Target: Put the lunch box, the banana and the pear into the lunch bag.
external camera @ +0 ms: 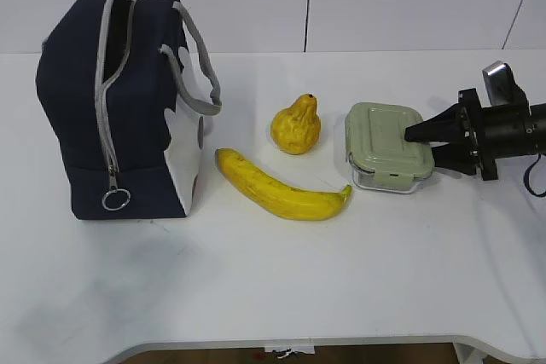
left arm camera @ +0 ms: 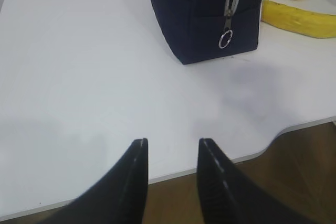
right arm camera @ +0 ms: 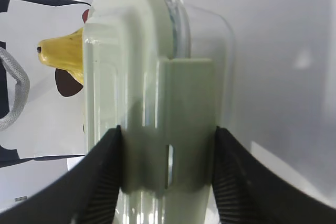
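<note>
The lunch box (external camera: 384,147), clear glass with a sage-green lid, lies on the table at the right. My right gripper (external camera: 422,144) is shut on its right end; in the right wrist view (right arm camera: 165,135) the fingers press either side of the lid clip of the lunch box (right arm camera: 136,51). The pear (external camera: 296,125) stands left of the box. The banana (external camera: 277,189) lies in front of the pear. The navy lunch bag (external camera: 77,108) stands at the left with its zipper parted at the top. My left gripper (left arm camera: 172,142) is open and empty over the front table edge, well short of the bag (left arm camera: 199,19).
The zipper's ring pull (external camera: 115,199) hangs low on the bag's front. A grey loop handle (external camera: 200,66) droops toward the pear. The table's front edge (left arm camera: 294,127) curves inward near my left gripper. A white wall stands behind the table.
</note>
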Robot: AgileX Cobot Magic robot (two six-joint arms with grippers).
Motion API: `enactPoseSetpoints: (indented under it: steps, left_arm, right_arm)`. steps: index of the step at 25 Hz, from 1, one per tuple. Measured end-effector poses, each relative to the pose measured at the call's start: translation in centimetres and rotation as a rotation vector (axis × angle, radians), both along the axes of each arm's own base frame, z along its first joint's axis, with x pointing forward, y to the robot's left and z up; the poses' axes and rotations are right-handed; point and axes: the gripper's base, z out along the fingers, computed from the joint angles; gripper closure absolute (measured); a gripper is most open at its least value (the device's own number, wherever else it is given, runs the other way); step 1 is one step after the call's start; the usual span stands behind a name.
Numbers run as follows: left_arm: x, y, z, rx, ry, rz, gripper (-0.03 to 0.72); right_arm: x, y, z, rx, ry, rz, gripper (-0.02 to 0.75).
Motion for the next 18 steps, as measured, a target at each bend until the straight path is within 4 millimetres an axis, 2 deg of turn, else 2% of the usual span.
enactPoseSetpoints:
  steps: [4, 8, 12, 18]
  left_arm:
    - [0.1, -0.3, 0.0, -0.025, 0.017, -0.018, 0.445]
    - [0.6, -0.6, 1.5, -0.050, 0.038, -0.037, 0.445]
    - [1.8, -1.1, 3.4, -0.082, 0.084, -0.059, 0.445]
    - [5.3, -2.4, 4.7, -0.183, 0.238, -0.111, 0.445]
  right_arm:
    - [0.0, 0.0, 0.0, 0.000, 0.006, 0.000, 0.376]
    - [-0.3, -0.1, 0.7, -0.049, -0.006, 0.034, 0.376]
    - [-0.7, -0.1, 2.5, -0.117, -0.029, 0.059, 0.376]
    - [-1.4, 0.0, 6.9, -0.165, -0.072, 0.053, 0.376]
